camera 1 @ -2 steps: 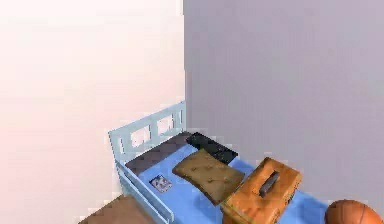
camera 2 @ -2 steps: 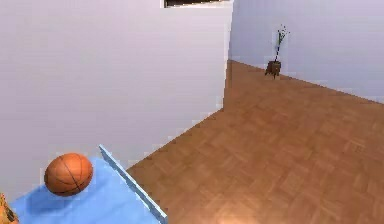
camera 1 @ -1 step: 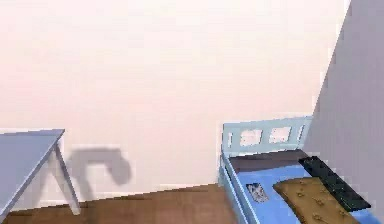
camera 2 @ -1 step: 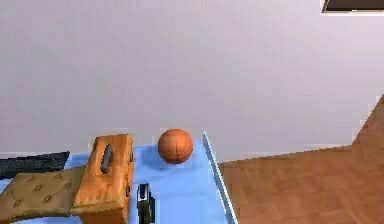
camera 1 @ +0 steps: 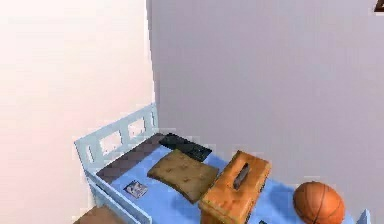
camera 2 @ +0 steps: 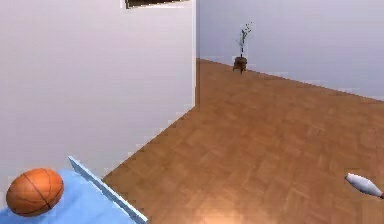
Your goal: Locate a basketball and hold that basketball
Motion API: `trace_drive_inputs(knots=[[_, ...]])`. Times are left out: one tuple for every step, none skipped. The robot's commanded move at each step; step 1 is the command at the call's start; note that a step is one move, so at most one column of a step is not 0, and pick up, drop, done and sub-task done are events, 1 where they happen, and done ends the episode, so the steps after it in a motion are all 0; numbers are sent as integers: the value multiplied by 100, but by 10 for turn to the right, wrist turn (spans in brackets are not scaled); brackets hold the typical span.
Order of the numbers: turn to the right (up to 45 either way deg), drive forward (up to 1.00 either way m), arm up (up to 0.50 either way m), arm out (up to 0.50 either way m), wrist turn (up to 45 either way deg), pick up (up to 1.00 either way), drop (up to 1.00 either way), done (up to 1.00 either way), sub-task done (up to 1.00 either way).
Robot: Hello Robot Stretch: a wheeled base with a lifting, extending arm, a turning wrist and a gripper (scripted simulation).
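Note:
An orange basketball (camera 1: 318, 203) with dark seams lies on a blue bed (camera 1: 175, 195) at the forward view's lower right, next to a brown wooden box. The same ball (camera 2: 35, 191) rests on the blue bed surface (camera 2: 85, 205) at the arm side view's lower left corner.
The bed has a pale blue headboard (camera 1: 115, 140) against the wall, a black keyboard, a brown pillow (camera 1: 185, 172), a wooden tissue box (camera 1: 236, 185) and a small flat item (camera 1: 133, 187). Open wood floor (camera 2: 260, 140) stretches away. A small plant stand (camera 2: 241, 60) sits far off. A white object (camera 2: 364, 184) lies on the floor.

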Motion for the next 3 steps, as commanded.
trace_drive_inputs(knots=[[330,0,0,0,0,0,0,0,0],[0,15,0,0,0,0,0,0,0],[-450,0,0,0,0,0,0,0,0]])
